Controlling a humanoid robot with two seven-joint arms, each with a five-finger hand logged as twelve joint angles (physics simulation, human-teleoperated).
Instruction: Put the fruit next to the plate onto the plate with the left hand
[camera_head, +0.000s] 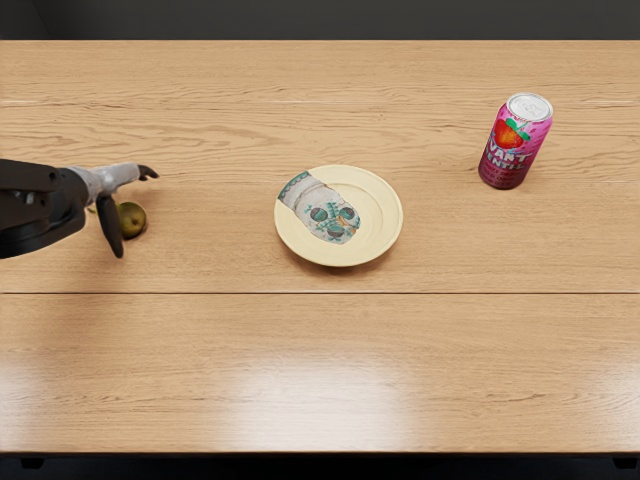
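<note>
On the table (320, 370), far left, the left hand (100, 190) hangs over the fruit (133, 219), fingers spread, gripping nothing. The fruit lies well apart from the plate (385, 215). Grasp, carry and placing remain: 0 of 3 done.

On table (320, 370), plate (383, 198) set at centre. Well left of it, fruit (131, 219) laid, not touching. Right of plate and farther back, can (515, 141) stood upright.

Sharp, evenly lit; soft glare on the table (320, 395).
</note>
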